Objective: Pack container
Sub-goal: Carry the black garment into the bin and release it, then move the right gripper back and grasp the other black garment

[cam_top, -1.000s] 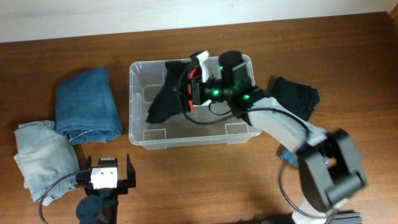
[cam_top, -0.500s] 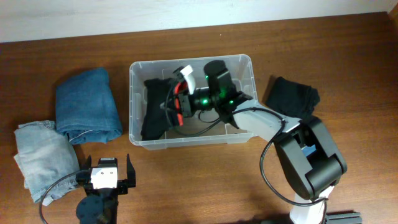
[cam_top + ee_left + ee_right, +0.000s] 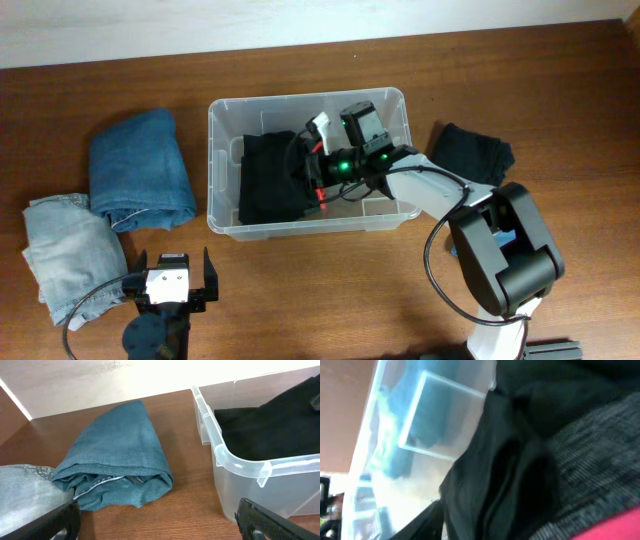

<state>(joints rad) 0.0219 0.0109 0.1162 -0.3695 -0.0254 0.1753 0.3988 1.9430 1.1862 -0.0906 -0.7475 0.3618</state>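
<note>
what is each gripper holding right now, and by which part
Left gripper: nothing, open. Right gripper is at an edge of the black garment in the container; a grip cannot be told.

Overhead cam: straight down, far enough to take in the whole desk [image 3: 560, 90], wall side at top of frame. Left wrist cam: low over the desk's front-left, facing the wall, mid-range. It catches the folded blue denim [image 3: 115, 460] and the container [image 3: 218, 450] left end. Right wrist cam: inside the container, nearly touching the black cloth [image 3: 520, 485], blurred. All three share container and cloth.
</note>
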